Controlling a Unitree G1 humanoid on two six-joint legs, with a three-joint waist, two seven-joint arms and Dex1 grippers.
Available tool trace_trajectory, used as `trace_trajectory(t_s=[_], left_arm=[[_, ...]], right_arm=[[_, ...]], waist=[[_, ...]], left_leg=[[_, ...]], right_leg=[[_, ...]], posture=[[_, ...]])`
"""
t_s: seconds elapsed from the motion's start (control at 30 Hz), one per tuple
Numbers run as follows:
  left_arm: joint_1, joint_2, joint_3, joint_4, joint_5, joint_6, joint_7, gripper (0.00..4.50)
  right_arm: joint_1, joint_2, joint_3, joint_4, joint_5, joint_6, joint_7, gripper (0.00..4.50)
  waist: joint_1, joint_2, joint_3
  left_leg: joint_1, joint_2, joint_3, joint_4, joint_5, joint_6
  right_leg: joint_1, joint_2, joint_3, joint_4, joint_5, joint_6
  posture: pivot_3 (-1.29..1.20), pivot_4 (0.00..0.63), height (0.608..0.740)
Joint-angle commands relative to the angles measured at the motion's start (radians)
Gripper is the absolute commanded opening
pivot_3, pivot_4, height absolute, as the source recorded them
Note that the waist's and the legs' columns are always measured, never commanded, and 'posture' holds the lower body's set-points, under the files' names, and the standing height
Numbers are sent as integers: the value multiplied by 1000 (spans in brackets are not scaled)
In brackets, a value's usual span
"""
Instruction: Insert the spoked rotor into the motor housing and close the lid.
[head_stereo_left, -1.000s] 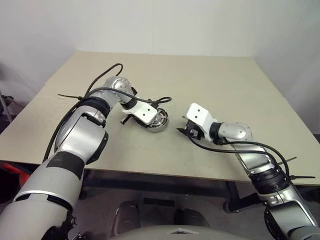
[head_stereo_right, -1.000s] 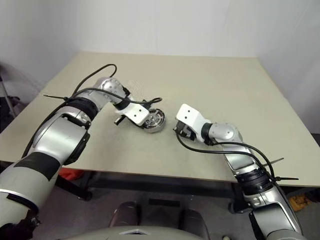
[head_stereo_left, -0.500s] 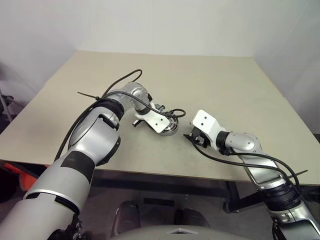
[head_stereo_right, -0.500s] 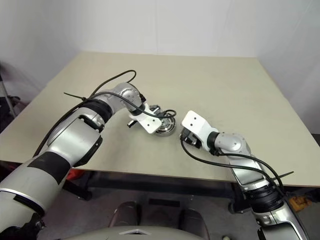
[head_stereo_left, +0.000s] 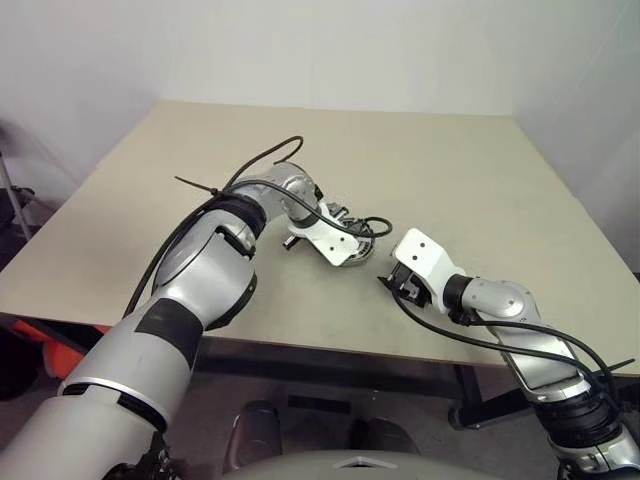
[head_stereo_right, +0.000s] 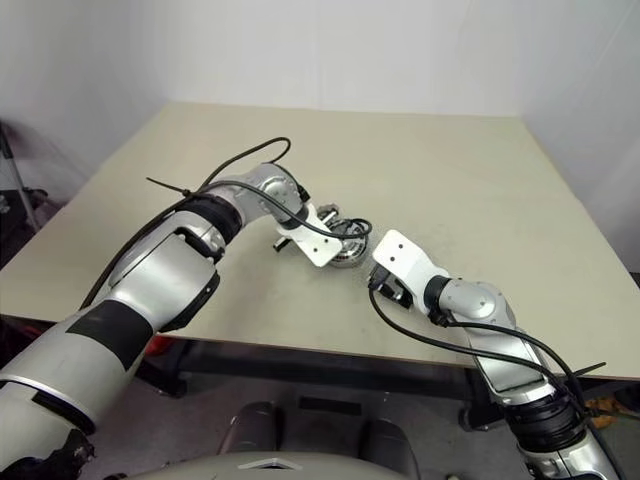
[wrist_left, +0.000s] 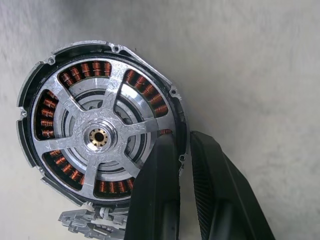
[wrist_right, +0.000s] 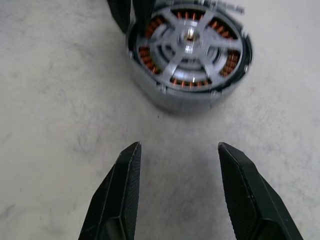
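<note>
Gripping the rim of the motor housing with our left gripper, we see its two black fingers closed nearly together, one inside the rim and one outside, pinching the wall between them. The housing rests on the beige table, near its front middle, just ahead of our left wrist in the head views. From the left wrist view, the housing shows a ring of copper-brown windings under a silver spoked piece with a brass-coloured centre; this looks to us like the spoked rotor sitting inside the cup, though we cannot tell how fully it is seated. A small grey connector tab sticks out from the housing's edge beside our left fingers.

Our right gripper sits near the housing but apart from it, pointing toward it across bare table. Its fingers stand well apart and hold nothing. In the right wrist view the housing lies beyond the fingertips with a strip of table between, and the tips of our left fingers show at its left rim. In the head views the right gripper is to the right of the housing and closer to the table's front edge.
</note>
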Motion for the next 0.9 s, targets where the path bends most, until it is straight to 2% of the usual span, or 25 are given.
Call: trace_trajectory(t_s=[0.03, 0.37, 0.57, 0.8, 0.9], left_arm=[[-40, -14, 47, -13, -52, -3, -24, 99], [0, -34, 74, -14, -91, -4, -130, 99], [16, -29, 58, -20, -73, -10, -105, 2084], [2, -5, 64, -23, -73, -23, -65, 2084], [-7, 11, 105, -28, -118, -26, -84, 2084]], right_arm=[[-4, -5, -31, -46, 4, 6, -17, 2725], [11, -8, -38, -61, 9, 11, -28, 2725], [15, -7, -38, -68, 10, 13, -31, 2725], [-3, -7, -27, -53, 9, 4, -25, 2725], [-24, -14, -18, -36, 5, -13, -13, 2725]], waist=[[0, 0, 0], [0, 0, 0], [1, 0, 0], [0, 0, 0], [0, 0, 0]], left_leg=[[0, 0, 0, 0, 0, 0], [0, -1, 0, 0, 0, 1], [1, -2, -1, 0, 0, 1], [1, -3, -4, 0, 0, 1], [1, -3, -4, 0, 0, 1]], right_leg=[[0, 0, 0, 0, 0, 0], [0, -1, 0, 0, 0, 0], [1, -3, 0, 0, 1, -2], [1, -4, 0, 1, 0, 1], [1, -4, 0, 1, -1, 3]], posture=[[0, 0, 740], [0, 0, 740], [0, 0, 740], [0, 0, 740], [0, 0, 740]])
